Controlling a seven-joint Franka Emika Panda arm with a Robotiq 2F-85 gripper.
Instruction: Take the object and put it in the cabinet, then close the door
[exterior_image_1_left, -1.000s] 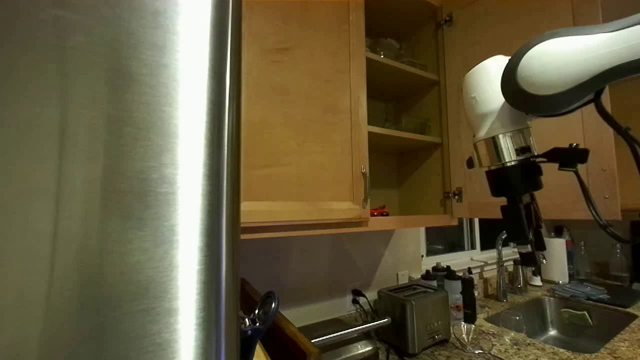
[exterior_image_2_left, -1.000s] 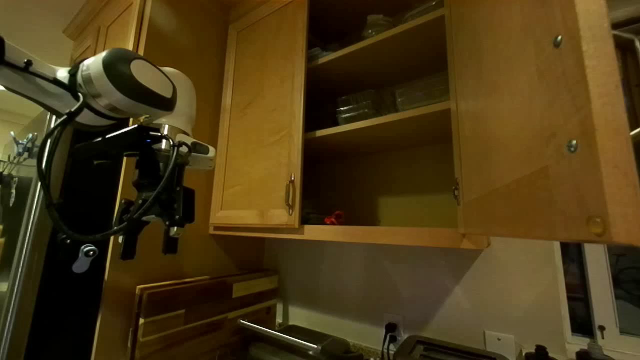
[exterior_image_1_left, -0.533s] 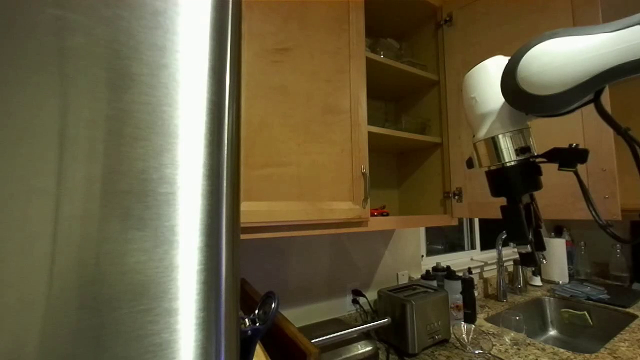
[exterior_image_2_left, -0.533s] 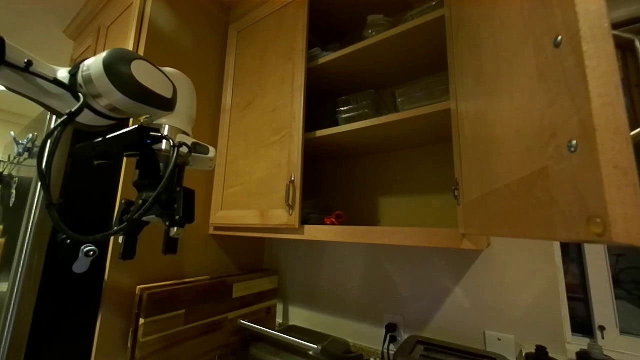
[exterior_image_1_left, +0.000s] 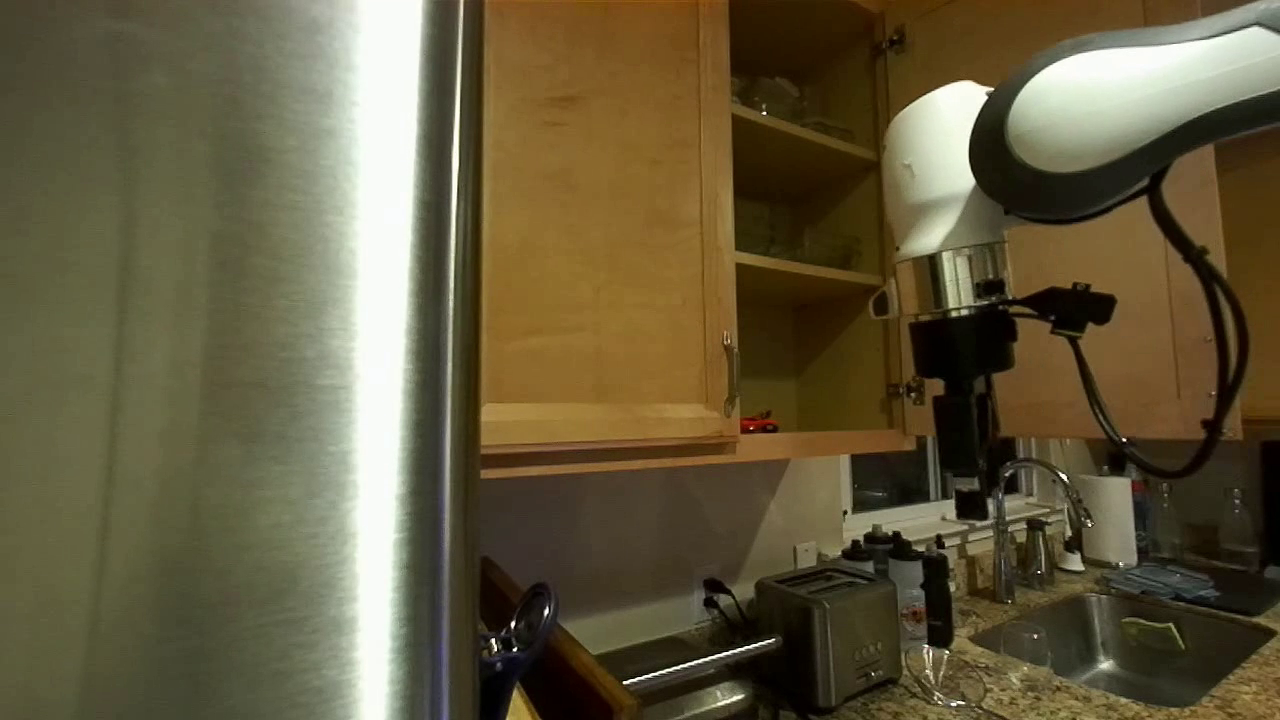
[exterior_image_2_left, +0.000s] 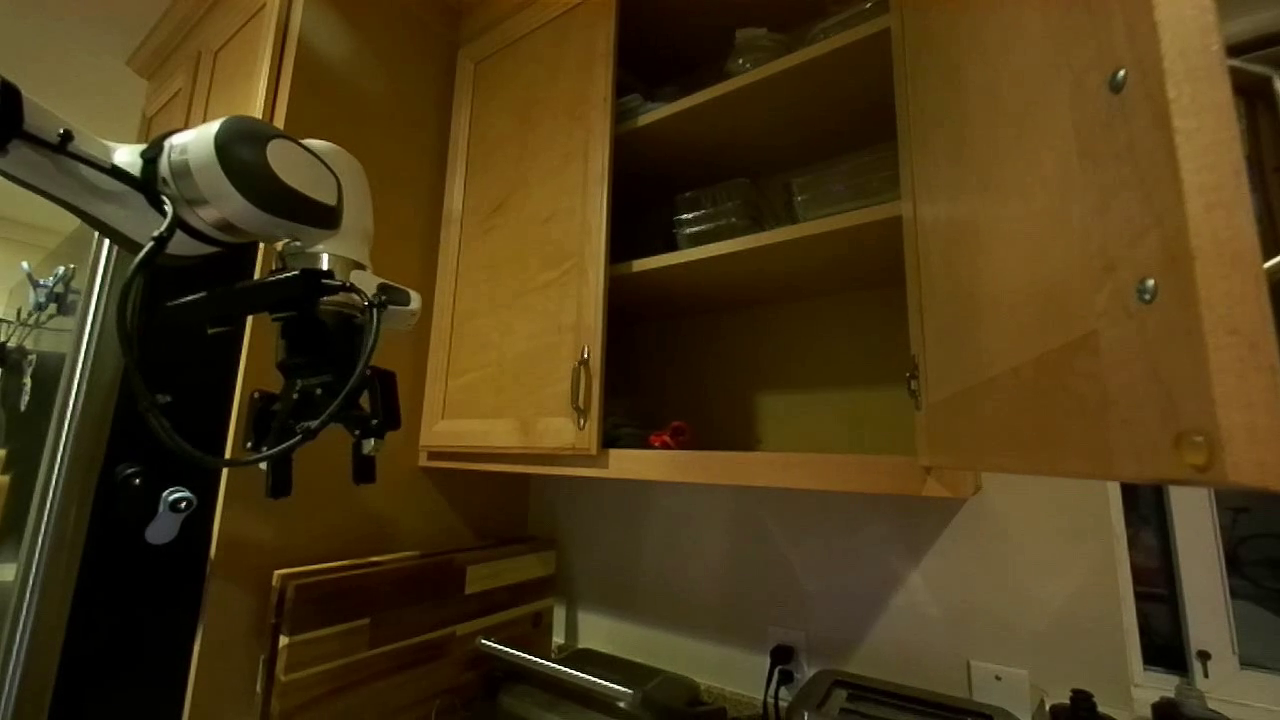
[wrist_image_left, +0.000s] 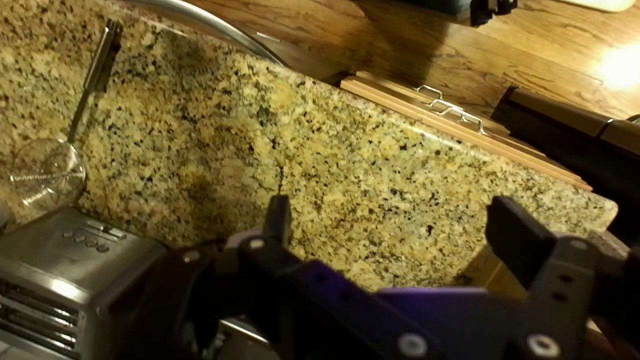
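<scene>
The honey-coloured cabinet is open on its right side, with its shelves showing in both exterior views. Its door is swung wide out to the right; the matching left door is closed. A small red object lies on the cabinet's bottom level near the front, also visible as a red object beside the left door's handle. My gripper hangs pointing down, apart from the cabinet and the door. In the wrist view the gripper is open, fingers wide apart over the countertop, nothing between them.
A steel toaster, dark bottles and a sink stand along the counter. A long-handled metal utensil lies by the toaster. A steel appliance fills one side; cutting boards lean below the cabinet.
In the last half second the arm has shifted sideways and its gripper has risen slightly, with the wrist turned a little. The red object and the open door look unchanged.
</scene>
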